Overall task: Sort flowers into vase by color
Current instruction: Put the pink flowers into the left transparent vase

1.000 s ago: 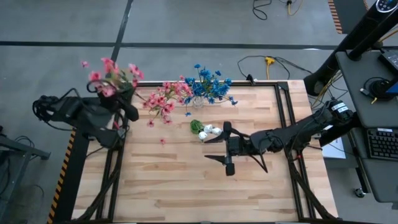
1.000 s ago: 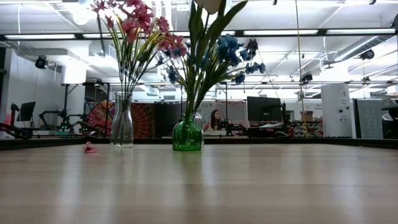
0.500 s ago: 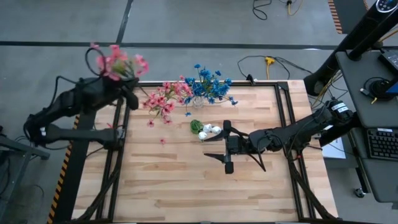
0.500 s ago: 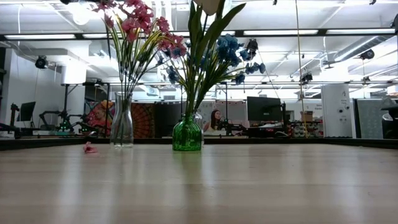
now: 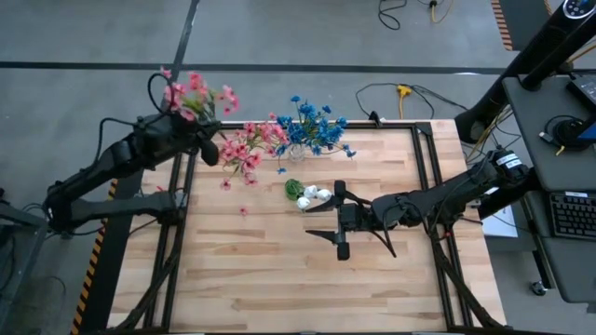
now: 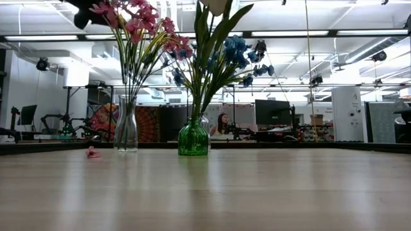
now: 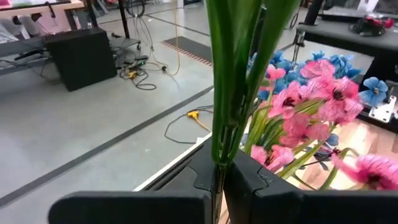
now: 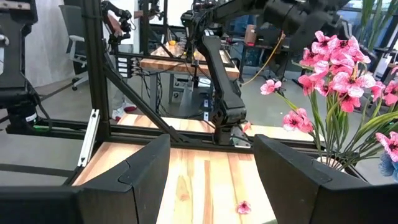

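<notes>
Up at the table's far left corner, the left gripper (image 5: 203, 147) stays clamped on a pink sprig (image 5: 194, 93); only its wrist view shows the stems (image 7: 225, 93) pinched. It has swung closer to the pink bunch (image 5: 250, 145). Mid-table, the right gripper (image 5: 337, 221) waits, fingers apart and empty.

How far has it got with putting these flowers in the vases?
Mostly done, it seems. Pink flowers stand in the clear vase; blue flowers rise behind the green vase, though their own vase is hidden. In hand: the left gripper is shut on a pink sprig, carried beside the pink bunch. Left: placing that sprig. The right gripper waits open mid-table. A fallen pink blossom lies loose.
</notes>
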Controlling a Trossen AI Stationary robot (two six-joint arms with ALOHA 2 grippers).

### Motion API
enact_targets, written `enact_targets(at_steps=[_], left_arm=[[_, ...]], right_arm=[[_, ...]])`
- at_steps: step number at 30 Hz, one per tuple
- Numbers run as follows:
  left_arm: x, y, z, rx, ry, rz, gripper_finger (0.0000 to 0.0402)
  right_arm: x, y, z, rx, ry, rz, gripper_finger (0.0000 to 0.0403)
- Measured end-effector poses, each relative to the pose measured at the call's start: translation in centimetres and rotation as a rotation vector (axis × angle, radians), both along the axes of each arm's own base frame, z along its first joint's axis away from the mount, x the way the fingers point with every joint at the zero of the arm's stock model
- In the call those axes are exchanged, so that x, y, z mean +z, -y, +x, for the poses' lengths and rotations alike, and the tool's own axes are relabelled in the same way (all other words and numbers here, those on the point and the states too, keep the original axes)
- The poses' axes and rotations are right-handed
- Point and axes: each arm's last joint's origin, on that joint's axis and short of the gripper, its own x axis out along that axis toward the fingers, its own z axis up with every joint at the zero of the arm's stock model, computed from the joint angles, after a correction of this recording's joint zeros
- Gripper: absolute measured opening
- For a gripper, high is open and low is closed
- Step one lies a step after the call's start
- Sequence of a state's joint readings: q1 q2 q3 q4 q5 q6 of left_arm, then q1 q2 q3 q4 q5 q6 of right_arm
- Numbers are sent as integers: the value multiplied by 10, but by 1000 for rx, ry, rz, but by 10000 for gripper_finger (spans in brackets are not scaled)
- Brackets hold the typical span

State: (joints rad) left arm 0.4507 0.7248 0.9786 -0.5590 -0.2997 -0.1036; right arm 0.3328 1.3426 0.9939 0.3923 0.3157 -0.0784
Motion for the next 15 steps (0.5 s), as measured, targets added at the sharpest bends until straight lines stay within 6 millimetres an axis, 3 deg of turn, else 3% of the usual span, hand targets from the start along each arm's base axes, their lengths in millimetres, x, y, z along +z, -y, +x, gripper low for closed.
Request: enact_targets(at_steps=[15], left_arm=[[-46,-2,5,-16,28,-38,0]], right_arm=[[0,0,0,0,0,0,224]])
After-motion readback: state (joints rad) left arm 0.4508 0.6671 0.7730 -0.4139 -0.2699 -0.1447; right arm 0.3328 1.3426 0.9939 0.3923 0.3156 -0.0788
